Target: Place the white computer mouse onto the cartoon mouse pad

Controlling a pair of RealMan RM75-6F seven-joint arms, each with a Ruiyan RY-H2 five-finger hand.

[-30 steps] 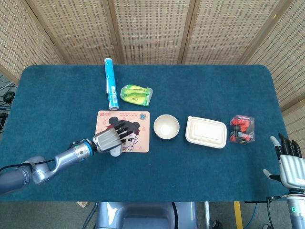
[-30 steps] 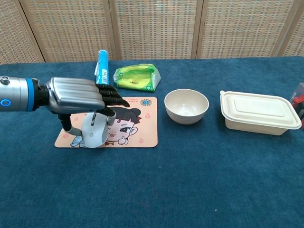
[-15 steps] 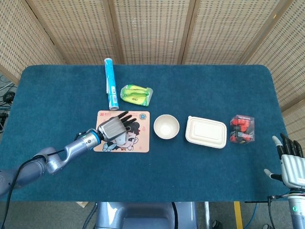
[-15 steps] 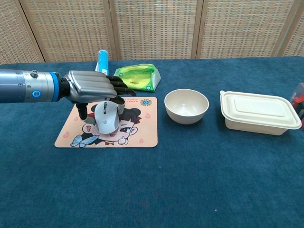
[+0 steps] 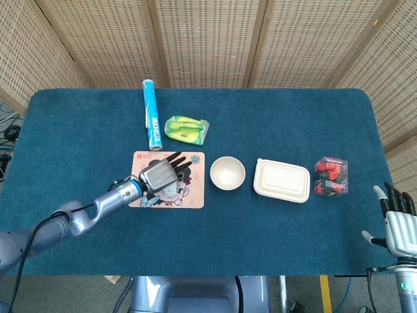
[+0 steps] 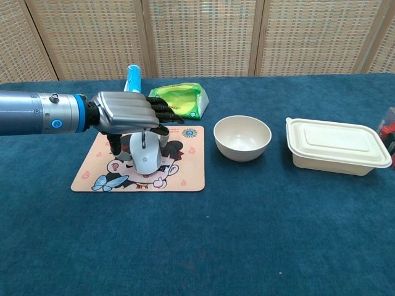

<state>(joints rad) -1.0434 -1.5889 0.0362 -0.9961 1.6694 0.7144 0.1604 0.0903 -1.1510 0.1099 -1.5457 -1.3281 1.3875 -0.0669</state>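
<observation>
From the head view, the left robot hand [image 5: 161, 173] lies over the cartoon mouse pad [image 5: 190, 193], left of the table's [image 5: 293, 124] middle, and hides whatever is beneath it. The right robot hand [image 5: 397, 220] hangs off the near right corner, fingers apart, grasping nothing.

From the chest view, the left robot hand [image 6: 128, 113] grasps the white computer mouse [image 6: 144, 154] from above, its base resting on the cartoon mouse pad [image 6: 188, 176]. A white bowl [image 6: 242, 137] sits just right of the pad.

white mouse [image 6: 144, 155] — small logo, unreadable
</observation>
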